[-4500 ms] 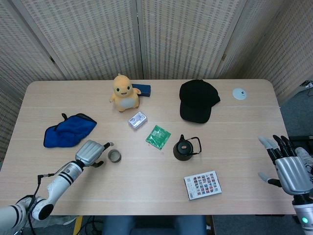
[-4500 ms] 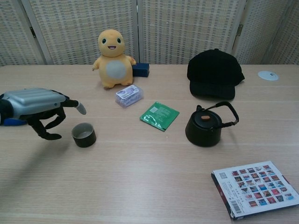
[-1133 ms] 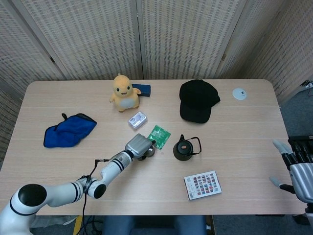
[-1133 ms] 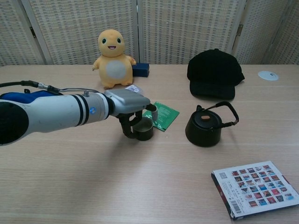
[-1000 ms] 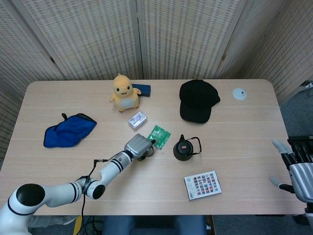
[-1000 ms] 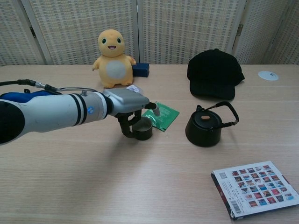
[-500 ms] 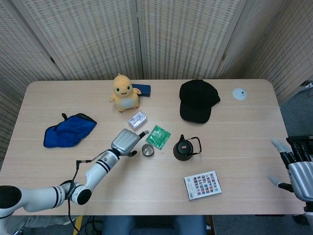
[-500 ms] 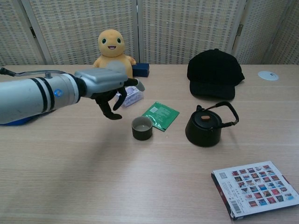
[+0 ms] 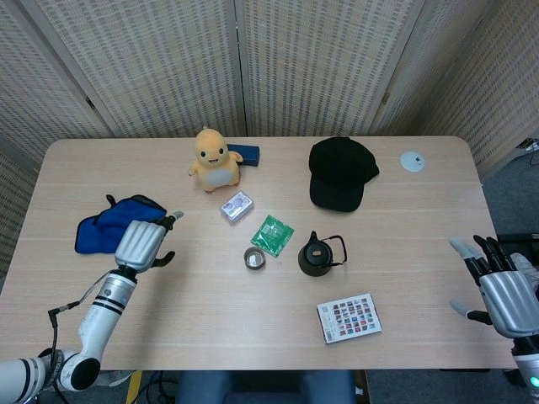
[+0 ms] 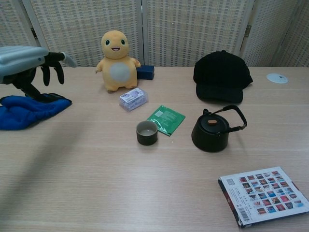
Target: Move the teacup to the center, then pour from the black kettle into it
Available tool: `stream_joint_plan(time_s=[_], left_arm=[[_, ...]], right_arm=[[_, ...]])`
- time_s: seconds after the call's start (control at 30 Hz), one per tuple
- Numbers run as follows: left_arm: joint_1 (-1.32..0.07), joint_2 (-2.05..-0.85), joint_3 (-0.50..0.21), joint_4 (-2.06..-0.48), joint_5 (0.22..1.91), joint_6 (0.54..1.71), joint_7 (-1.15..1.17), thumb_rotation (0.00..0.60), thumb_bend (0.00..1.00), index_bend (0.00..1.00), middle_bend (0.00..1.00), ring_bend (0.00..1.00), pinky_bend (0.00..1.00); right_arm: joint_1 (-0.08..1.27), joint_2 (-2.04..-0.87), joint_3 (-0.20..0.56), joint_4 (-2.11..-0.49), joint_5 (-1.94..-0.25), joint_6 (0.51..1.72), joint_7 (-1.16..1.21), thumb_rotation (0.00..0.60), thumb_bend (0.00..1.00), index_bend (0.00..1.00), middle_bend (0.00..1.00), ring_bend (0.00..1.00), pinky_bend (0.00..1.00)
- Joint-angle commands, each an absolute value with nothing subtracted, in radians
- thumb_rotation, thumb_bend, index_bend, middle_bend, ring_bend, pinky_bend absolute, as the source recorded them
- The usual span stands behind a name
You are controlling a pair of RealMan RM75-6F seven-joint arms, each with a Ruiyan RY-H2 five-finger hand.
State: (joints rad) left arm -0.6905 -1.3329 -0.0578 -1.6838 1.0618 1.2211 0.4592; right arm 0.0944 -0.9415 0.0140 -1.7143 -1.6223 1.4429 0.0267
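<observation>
The small dark teacup stands upright near the table's middle, beside a green packet. To its right sits the black kettle with its wire handle up. My left hand hangs open above the table's left side, far from the cup, with nothing in it. Past the table's right edge, my right hand is open and empty; the chest view does not show it.
A blue cloth lies at the left under my left hand. A yellow plush toy, a small clear box, a black cap, a printed booklet and a white disc share the table.
My left hand let go of the teacup near the green packet and drew back to the left, over the blue cloth. The cup stays put. My right hand hardly moved.
</observation>
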Motion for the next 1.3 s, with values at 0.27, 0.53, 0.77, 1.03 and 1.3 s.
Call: stream_joint_plan(time_s=[0.27,0.53,0.77,1.03,1.3], left_arm=[[-0.48,-1.224,0.012,-1.768,1.225,1.472,0.384,0.6,0.28,0.17,0.34,0.42,0.54],[-0.375,-1.162,0.039,-1.803,1.292,1.56,0.381,0.6,0.28,0.17,0.34,0.42,0.5],[-0.325,-1.138,0.035,-1.833,1.33,1.584,0.379,0.6,0.28,0.17,0.34,0.42,0.47],[-0.288,-1.135,0.024,-1.842,1.358,1.583,0.384,0.6,0.28,0.19,0.34,0.42,0.47],[-0.259,-1.136,0.01,-1.839,1.371,1.576,0.379,0.6,0.28,0.19,0.34,0.42,0.47]], right_arm=[[0.151,-0.947,0.007,-1.732,-1.616,1.343,0.01,0.6,0.09,0.13,0.24,0.1,0.19],[0.22,-0.946,0.016,-1.767,-1.566,1.215,-0.025,0.6,0.07,0.13,0.29,0.13,0.19],[0.32,-0.96,0.039,-1.794,-1.518,1.066,-0.041,0.6,0.05,0.13,0.29,0.13,0.19],[0.426,-1.013,0.059,-1.771,-1.418,0.891,-0.038,0.6,0.03,0.12,0.24,0.13,0.19],[0.495,-1.132,0.099,-1.68,-1.322,0.853,-0.117,0.6,0.03,0.08,0.18,0.09,0.18]])
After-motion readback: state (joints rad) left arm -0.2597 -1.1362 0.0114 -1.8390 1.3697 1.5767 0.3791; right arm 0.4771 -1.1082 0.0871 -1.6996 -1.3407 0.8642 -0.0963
